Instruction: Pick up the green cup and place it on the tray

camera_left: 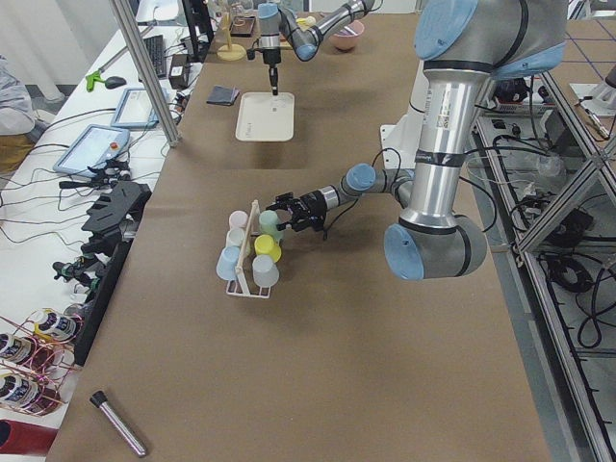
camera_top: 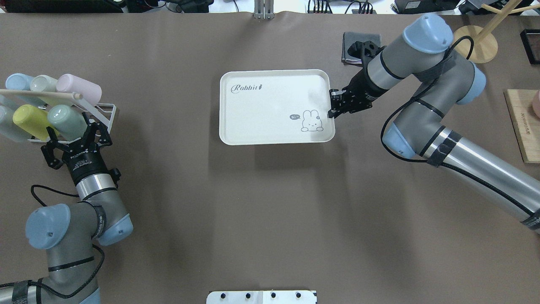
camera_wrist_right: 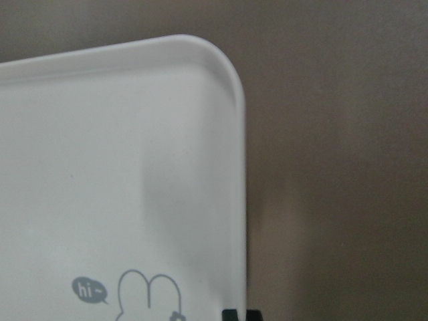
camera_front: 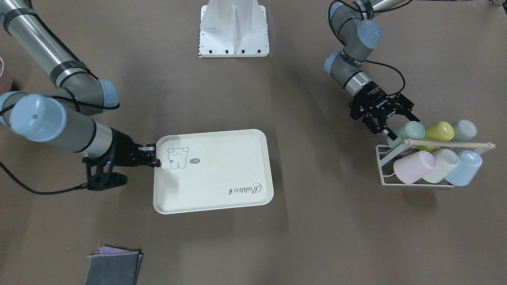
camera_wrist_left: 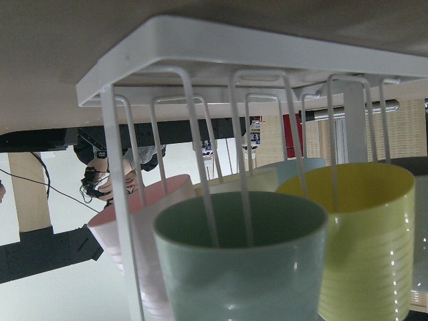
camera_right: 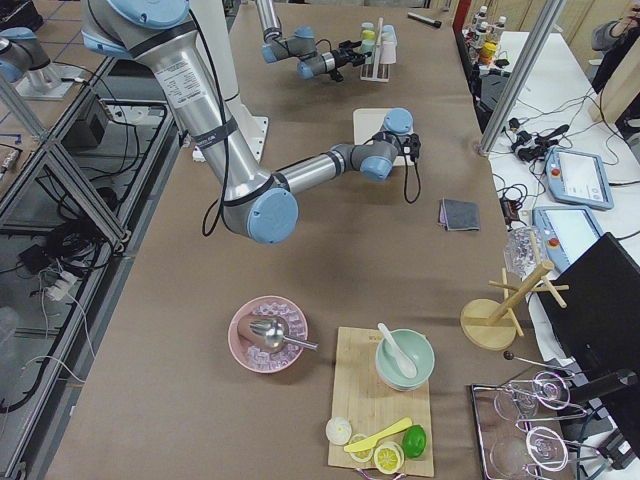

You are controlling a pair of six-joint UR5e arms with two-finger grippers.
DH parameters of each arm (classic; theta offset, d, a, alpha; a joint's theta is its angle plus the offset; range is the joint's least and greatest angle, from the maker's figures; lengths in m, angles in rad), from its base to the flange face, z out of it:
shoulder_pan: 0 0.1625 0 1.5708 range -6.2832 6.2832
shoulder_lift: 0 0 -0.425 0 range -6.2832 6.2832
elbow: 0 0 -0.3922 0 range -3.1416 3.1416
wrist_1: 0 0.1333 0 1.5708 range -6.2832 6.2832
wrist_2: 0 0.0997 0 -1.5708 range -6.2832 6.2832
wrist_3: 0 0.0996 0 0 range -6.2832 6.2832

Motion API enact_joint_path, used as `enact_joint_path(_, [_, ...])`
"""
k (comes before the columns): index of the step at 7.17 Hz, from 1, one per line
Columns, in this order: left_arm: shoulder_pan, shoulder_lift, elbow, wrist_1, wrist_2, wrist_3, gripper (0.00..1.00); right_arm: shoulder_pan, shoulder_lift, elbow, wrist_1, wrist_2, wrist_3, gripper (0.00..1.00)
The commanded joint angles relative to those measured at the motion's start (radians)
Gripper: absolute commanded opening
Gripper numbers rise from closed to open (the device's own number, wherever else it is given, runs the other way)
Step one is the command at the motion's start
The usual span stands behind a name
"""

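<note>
Teal plastic tumbler: probably light, slick; I'd grip mid-wall.
My left pincer: spread wide, near it.
My right pincer: clamping cream rectangular tray.

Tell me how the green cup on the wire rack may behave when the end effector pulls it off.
The green cup looks like smooth, stiff plastic, so it will probably keep its shape but may slip. Wire prongs of the rack reach into its mouth, so it could catch if pulled askew. Being round, it would likely roll if dropped.

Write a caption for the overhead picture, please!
Open left pincer at the green cup in its rack; right pincer grips the tray.
</note>
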Motion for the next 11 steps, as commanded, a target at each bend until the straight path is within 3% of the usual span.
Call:
enact_joint_path(1, [-0.001,0.001,0.005,0.061,0.020,-0.096,0.89,-0.044,-0.002,-0.012,0.032,-0.035,0.042,0.00])
enact_joint_path(4, [-0.003,-0.001,0.019,0.073,0.051,-0.112,0.90,-0.074,-0.006,-0.019,0.032,-0.049,0.043,0.00])
enact_joint_path(5, [-0.004,-0.003,0.025,0.073,0.054,-0.112,0.95,-0.081,-0.006,-0.021,0.032,-0.049,0.043,0.00])
enact_joint_path(9, [-0.006,-0.004,0.038,0.075,0.062,-0.112,0.93,-0.085,0.000,-0.032,0.032,-0.049,0.043,0.00])
enact_joint_path(10, [-0.007,-0.004,0.039,0.073,0.062,-0.112,0.87,-0.087,0.001,-0.038,0.032,-0.050,0.043,0.00])
enact_joint_path(11, [-0.007,-0.004,0.041,0.073,0.062,-0.114,0.68,-0.090,0.001,-0.038,0.032,-0.049,0.043,0.00])
